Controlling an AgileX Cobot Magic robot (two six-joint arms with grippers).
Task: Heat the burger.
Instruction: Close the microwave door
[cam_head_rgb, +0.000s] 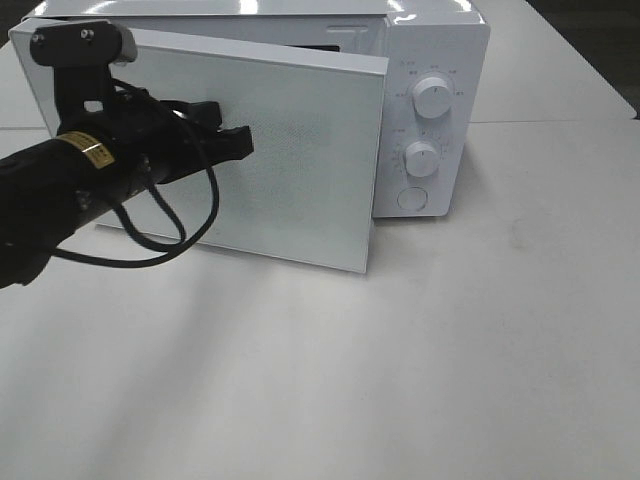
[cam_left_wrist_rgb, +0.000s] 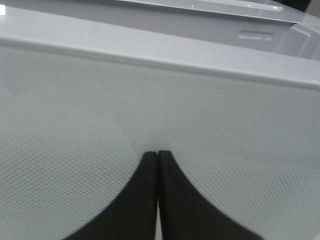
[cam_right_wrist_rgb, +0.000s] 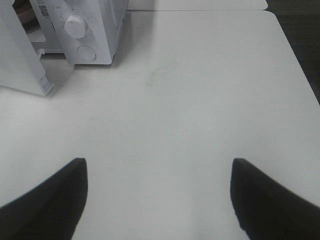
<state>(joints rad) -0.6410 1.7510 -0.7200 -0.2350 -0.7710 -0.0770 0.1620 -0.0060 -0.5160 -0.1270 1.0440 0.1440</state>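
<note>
Left hand at door, interior hidden

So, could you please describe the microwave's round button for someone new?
Find the white microwave at the far side of the table. Its right-hand control panel stacks an upper knob over a lower knob. The round button sits beneath both, flat and flush, with no grip ridge.

High camera overlooks the microwave; left wrist faces its door closely, right wrist from farther off.
</note>
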